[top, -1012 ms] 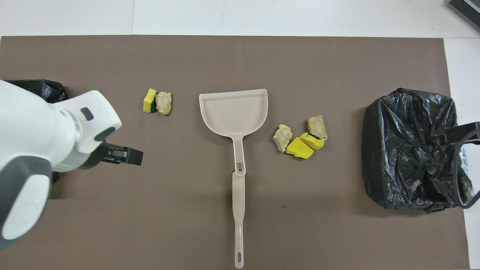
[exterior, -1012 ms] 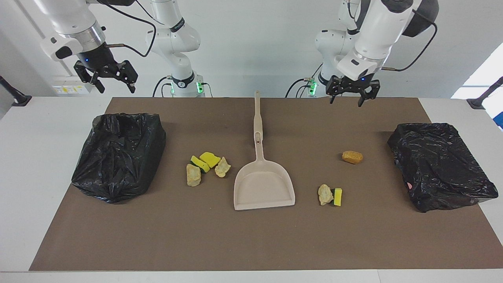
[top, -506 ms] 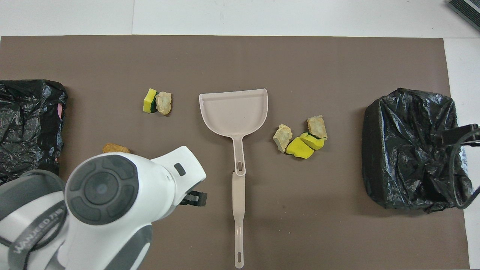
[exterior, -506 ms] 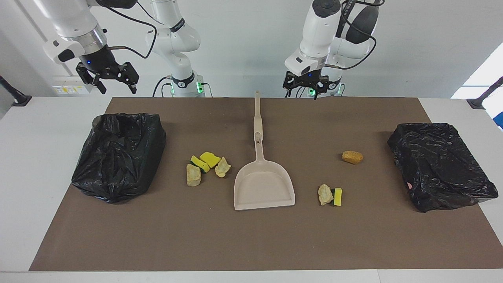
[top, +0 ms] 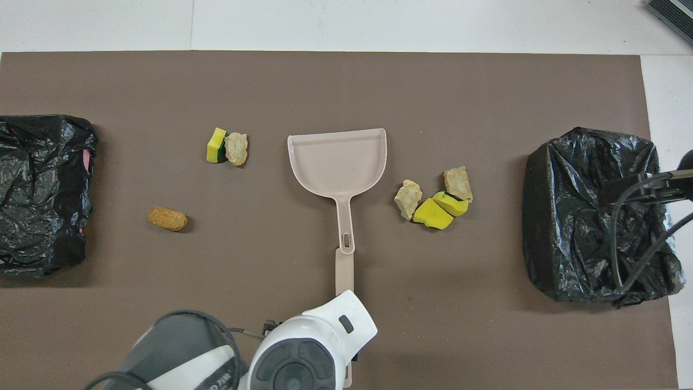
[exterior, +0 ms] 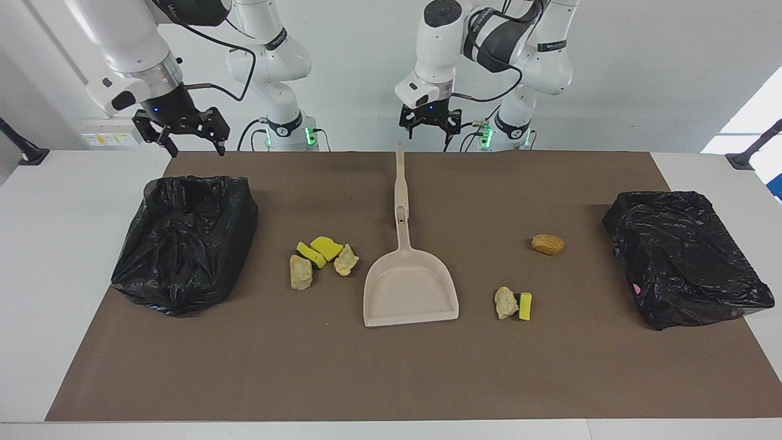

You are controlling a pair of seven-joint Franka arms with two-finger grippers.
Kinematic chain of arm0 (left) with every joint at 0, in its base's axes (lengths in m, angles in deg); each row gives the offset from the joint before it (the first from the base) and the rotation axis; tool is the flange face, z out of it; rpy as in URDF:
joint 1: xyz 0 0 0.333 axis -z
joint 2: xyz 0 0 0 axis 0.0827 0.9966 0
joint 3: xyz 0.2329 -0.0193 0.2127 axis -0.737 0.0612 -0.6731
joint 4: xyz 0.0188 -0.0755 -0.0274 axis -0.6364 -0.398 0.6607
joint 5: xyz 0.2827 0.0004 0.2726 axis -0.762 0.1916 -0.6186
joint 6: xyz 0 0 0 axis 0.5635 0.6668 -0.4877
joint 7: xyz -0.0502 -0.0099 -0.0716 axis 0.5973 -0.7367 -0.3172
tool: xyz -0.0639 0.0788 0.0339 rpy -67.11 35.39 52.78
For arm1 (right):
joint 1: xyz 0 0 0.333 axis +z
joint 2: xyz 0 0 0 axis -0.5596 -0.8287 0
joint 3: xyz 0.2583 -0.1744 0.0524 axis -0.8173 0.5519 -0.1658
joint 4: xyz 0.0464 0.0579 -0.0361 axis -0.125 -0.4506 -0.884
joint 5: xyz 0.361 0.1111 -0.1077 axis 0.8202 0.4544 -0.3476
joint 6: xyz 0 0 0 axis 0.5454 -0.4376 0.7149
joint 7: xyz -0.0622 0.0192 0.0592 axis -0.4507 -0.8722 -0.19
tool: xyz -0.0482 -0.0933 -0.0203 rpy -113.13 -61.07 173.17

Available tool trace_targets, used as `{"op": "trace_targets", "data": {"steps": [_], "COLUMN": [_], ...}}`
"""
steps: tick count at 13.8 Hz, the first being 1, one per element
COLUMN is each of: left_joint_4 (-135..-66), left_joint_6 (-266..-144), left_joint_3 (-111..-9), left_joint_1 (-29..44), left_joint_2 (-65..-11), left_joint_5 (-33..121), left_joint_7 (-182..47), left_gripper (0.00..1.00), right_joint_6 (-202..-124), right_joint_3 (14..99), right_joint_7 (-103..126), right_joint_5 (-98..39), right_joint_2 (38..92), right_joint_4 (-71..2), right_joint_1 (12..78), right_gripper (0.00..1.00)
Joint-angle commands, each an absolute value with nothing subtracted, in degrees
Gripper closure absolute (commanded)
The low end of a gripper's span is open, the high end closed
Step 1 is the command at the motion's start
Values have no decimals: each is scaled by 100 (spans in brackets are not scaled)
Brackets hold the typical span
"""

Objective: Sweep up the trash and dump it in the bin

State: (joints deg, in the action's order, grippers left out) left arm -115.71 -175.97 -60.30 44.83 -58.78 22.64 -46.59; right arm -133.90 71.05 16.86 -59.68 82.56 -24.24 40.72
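Left gripper (exterior: 429, 126) hangs open and empty over the dustpan (exterior: 410, 287) handle's end, right gripper (exterior: 181, 131) open and empty above the table's (exterior: 391, 379) edge near a black bin (exterior: 185, 241)

- In the overhead view the left arm's white wrist covers the left end effector and the robot-side end of the dustpan handle (top: 344, 271).
- In that view the black bin bag (top: 40, 192) at the left arm's end of the bench is cut off by the picture's edge.
- There the right end effector is in the picture at its right edge; it shows as a dark part with cables over the other black bag (top: 574, 216).
- A small pink spot (exterior: 637, 288) on the bag at the left arm's end is too small to identify.
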Motion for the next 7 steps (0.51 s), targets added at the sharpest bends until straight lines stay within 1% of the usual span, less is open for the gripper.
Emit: {"op": "trace_targets", "data": {"steps": [1, 4, 7], "left_joint_4": [-12095, -12334, -12510], "left_joint_6": [-18442, -18963, -19279], "left_joint_3": [-6145, -6145, -6145], "left_joint_1": [4947, 5369, 5414], "left_joint_2": [-5676, -5360, -5280], "left_joint_5": [2335, 2335, 2335], "left_joint_7": [-4131, -3648, -3593], "left_gripper": [0, 0, 0], "right_joint_6": [-13741, -13759, -13864], "right_joint_3": [7115, 7107, 7107], "right_joint_7": [1741, 1768, 1777], "right_joint_5": [-5840, -5761, -5691], "right_joint_2": [8239, 8169, 8108], "right_joint_4": [-2648, -2684, -2719], "right_joint_1": [4194, 4194, 4203], "right_gripper": [0, 0, 0]}}
